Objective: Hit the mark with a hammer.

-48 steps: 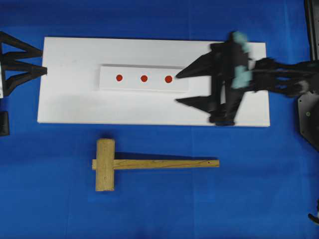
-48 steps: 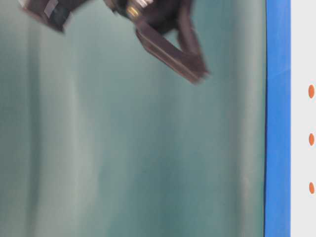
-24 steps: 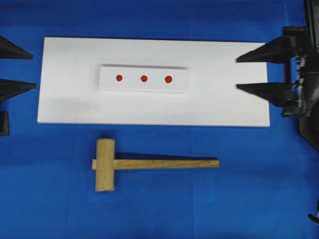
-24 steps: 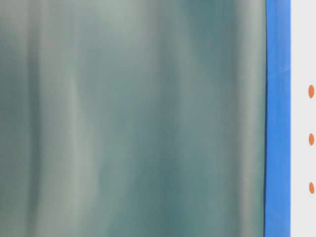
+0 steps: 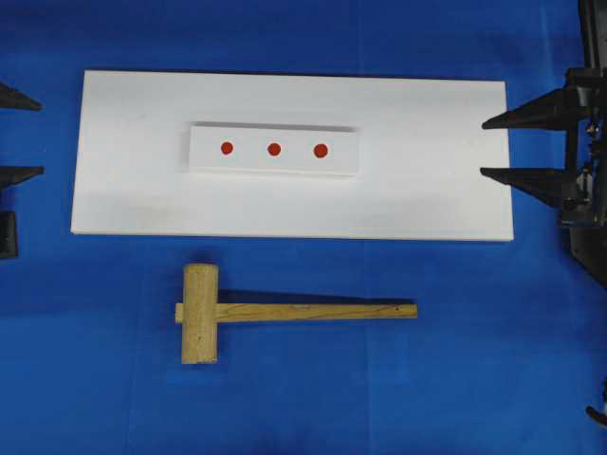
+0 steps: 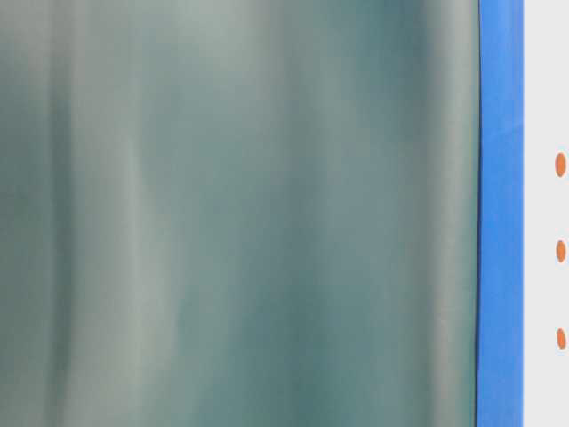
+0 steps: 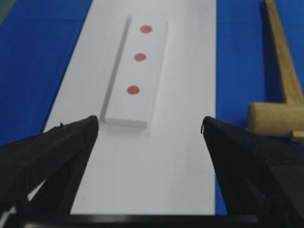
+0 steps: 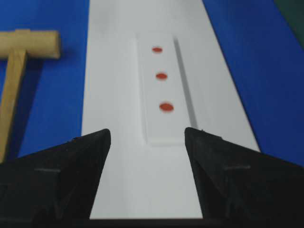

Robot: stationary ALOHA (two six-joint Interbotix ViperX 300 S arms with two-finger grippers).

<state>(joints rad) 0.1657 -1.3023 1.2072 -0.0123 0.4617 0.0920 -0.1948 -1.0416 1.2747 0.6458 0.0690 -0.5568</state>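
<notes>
Below the white board point(image 5: 455, 204), the hammer point(image 5: 218, 312) is lying untouched while both the left gripper point(image 5: 13, 133) and right gripper point(image 5: 517, 147) are gaping empty; you're best gripping mid-handle, squarely.

One hammer point(image 5: 201, 326), three red dots point(image 5: 274, 149), one raised white block point(image 5: 343, 163), one white board point(image 5: 123, 190), two grippers, left gripper point(image 5: 19, 136), right gripper point(image 5: 488, 147)

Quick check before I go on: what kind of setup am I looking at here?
Most likely a lab test bench, not a home or workshop: a blue cloth-covered table, a white board carrying a raised strip with three red dots, and a wooden hammer laid out below it.
</notes>
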